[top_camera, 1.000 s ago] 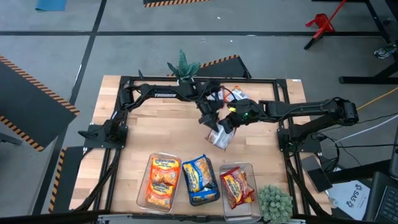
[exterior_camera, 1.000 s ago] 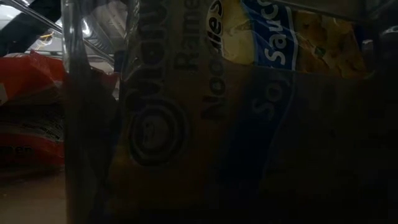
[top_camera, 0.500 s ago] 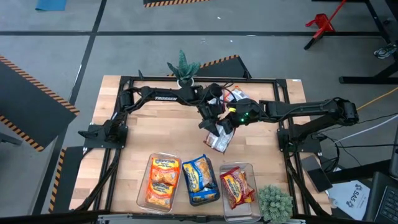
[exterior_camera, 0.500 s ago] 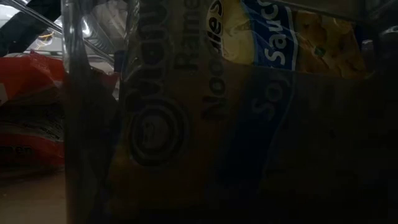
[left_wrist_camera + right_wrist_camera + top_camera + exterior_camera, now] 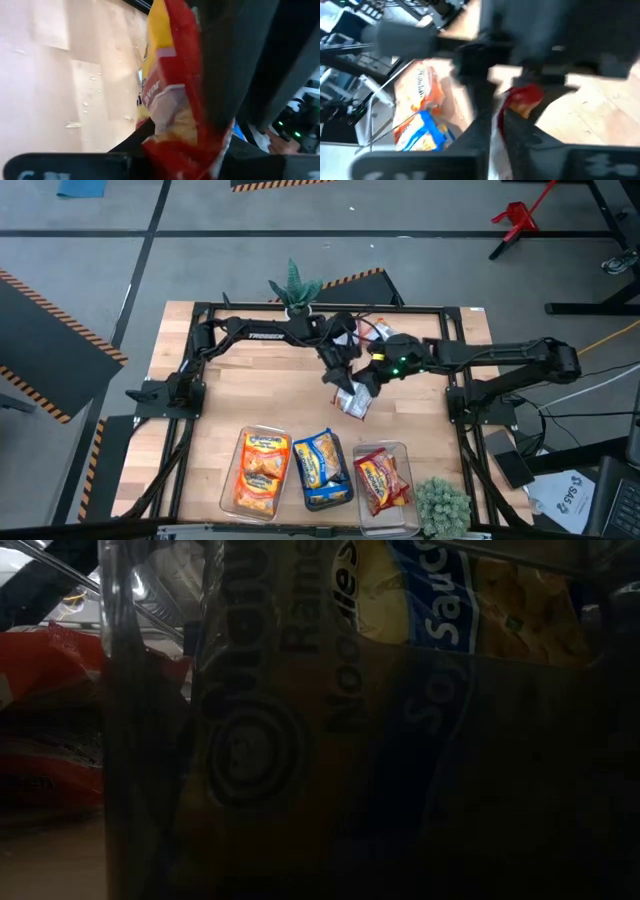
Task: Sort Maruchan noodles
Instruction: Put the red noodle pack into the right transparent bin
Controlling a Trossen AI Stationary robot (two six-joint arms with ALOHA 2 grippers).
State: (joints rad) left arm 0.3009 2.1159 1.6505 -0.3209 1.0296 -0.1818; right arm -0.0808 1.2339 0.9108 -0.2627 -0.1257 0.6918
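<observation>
Red pkt (image 5: 352, 402) pinched by both: L gripper (image 5: 343, 383) at 11, R gripper (image 5: 366, 385) at 1; long axis hanging down.

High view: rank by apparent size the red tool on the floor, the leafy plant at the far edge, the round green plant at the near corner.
1. Round green plant, largest, though it runs off frame.
2. Leafy plant and red tool: too alike to rank.
</observation>
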